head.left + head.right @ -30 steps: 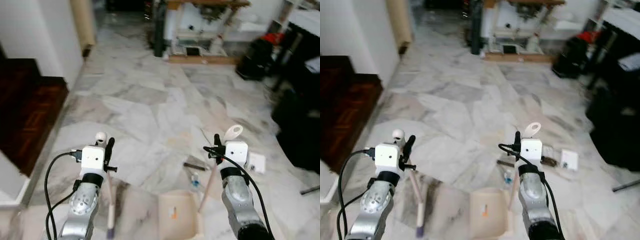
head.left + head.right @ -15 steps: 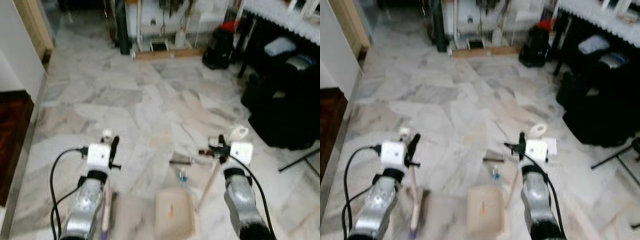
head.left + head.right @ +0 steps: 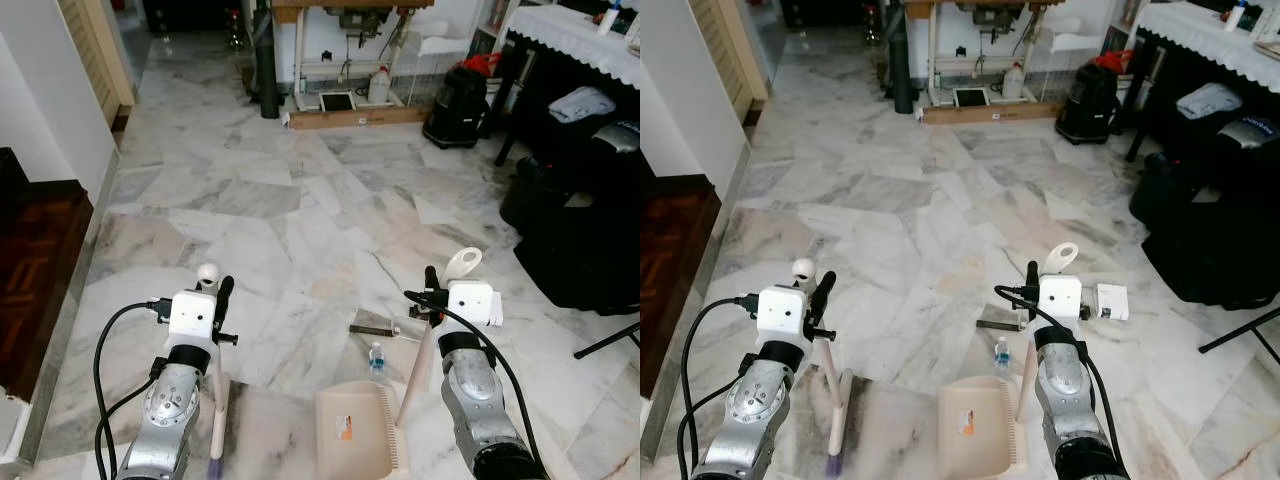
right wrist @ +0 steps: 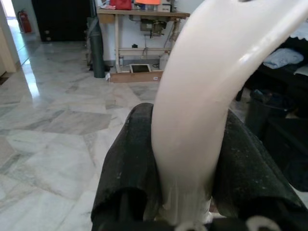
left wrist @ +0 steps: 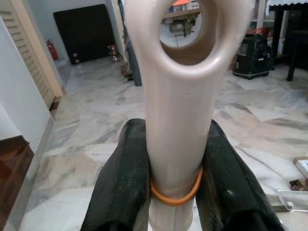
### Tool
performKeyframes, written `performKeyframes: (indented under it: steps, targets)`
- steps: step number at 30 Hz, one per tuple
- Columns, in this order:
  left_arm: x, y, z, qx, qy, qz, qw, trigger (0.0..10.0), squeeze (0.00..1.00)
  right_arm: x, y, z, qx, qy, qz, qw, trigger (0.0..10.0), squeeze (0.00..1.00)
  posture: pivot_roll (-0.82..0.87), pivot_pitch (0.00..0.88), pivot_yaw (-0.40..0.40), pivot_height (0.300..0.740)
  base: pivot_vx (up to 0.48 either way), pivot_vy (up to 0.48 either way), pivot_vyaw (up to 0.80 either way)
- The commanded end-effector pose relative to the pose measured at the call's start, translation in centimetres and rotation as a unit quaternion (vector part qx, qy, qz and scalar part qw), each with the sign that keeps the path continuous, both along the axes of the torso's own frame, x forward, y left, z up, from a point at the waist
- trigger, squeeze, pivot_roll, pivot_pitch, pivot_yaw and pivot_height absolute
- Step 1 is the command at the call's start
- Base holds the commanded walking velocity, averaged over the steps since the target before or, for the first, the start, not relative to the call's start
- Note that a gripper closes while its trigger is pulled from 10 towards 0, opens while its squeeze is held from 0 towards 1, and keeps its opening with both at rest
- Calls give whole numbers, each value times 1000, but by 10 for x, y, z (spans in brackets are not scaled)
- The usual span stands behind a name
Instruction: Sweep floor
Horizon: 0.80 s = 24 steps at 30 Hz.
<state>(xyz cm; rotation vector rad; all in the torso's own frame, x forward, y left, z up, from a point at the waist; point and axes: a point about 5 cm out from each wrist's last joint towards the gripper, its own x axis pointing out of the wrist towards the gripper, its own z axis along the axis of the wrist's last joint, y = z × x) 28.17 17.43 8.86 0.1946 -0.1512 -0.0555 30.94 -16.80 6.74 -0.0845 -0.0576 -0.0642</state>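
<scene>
We see the left gripper (image 5: 175,192) with its jaws clamped on the beige handle of a hand broom (image 3: 217,400); an orange rubber band circles the handle just where the black fingers (image 5: 122,192) pinch it, and the handle's hanging loop rises above them. From the head views, the broom hangs nearly upright from that gripper, its pale head and purple bristles down at the marble floor (image 3: 280,220) beside the left arm.

The right gripper (image 4: 185,187) has its jaws closed around the white handle of the dustpan (image 3: 360,440), with its fingers (image 4: 127,168) pressed on either side. The handle slants down from the gripper to the cream pan, which sits on the floor between the two arms, with a small orange label on its inner face.

Just beyond the pan's far edge a small clear bottle (image 3: 376,354) with a blue label stands on the floor, and a little farther out lies a flat dark strip (image 3: 372,330). A small white card (image 3: 1112,301) lies to the right of the right wrist.

Farther off, dark wooden flooring (image 3: 40,260) borders the marble on the left. A black vacuum cleaner and a worktop on white legs (image 3: 345,50) stand at the far end, and dark bundles (image 3: 580,230) sit on the right.
</scene>
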Motion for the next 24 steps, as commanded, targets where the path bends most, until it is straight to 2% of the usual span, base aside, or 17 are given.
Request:
performKeyframes:
  steps: [1,8,24]
  targets:
    - [1,-1,8,0,-20,-1,1000,10000,0,2,-2,8,1,-21,-3,1000,10000,0,112,4,-31,740,0,0,0]
    - [2,-1,8,0,-20,0,1000,10000,0,2,-2,7,1,-19,-2,1000,10000,0,112,7,-31,740,0,0,0]
    - [2,0,8,-1,-22,4,1000,10000,0,3,-3,8,0,-20,-2,1000,10000,0,112,0,-37,740,0,-349,0]
